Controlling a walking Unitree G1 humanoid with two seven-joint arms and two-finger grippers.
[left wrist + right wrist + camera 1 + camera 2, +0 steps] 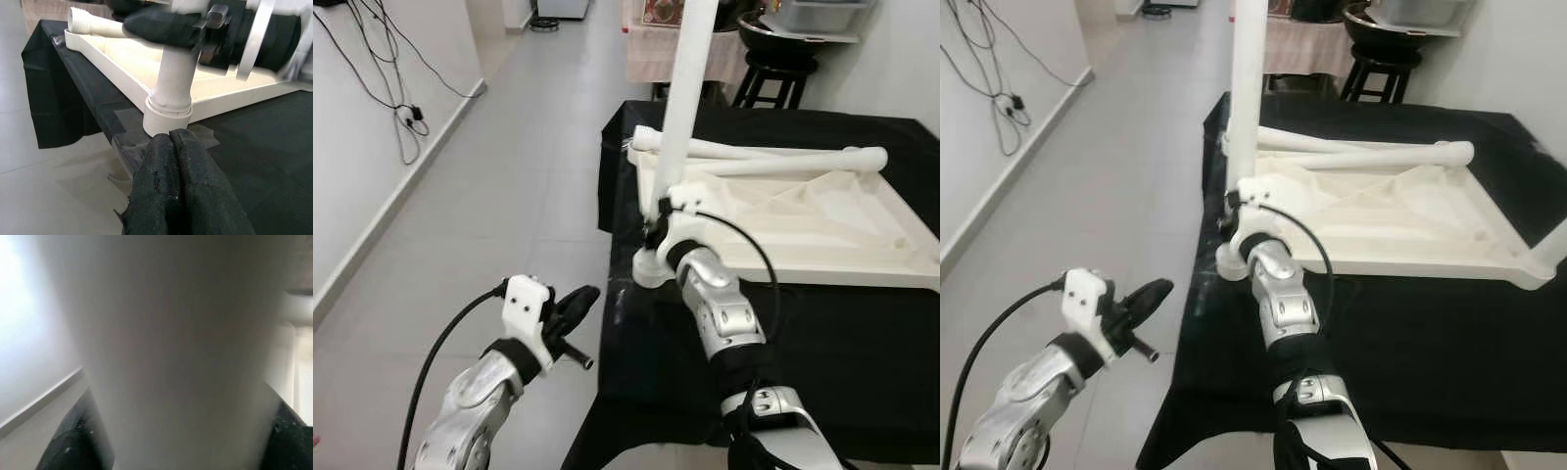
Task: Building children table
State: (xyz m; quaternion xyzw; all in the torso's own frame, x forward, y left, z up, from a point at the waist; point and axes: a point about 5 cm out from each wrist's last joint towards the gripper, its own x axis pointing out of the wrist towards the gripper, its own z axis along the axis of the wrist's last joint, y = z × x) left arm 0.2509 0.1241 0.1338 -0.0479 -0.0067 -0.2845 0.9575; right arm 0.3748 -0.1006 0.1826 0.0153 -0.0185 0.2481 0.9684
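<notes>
On the black-draped table (862,343), the right claw (658,223) clamps an upright white table leg (688,88), top cropped; the left claw (570,305) hangs closed, empty.

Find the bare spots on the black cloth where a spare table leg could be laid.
The black cloth is bare between the upturned tabletop and the near edge, beside the right arm. Another bare strip runs behind the tabletop. The near-left corner is crowded: the right gripper holds the upright leg there.

You had a table (862,343) draped in black cloth (636,343); on it lay the upturned white tabletop (822,235), loose legs (773,157) resting across it.
</notes>
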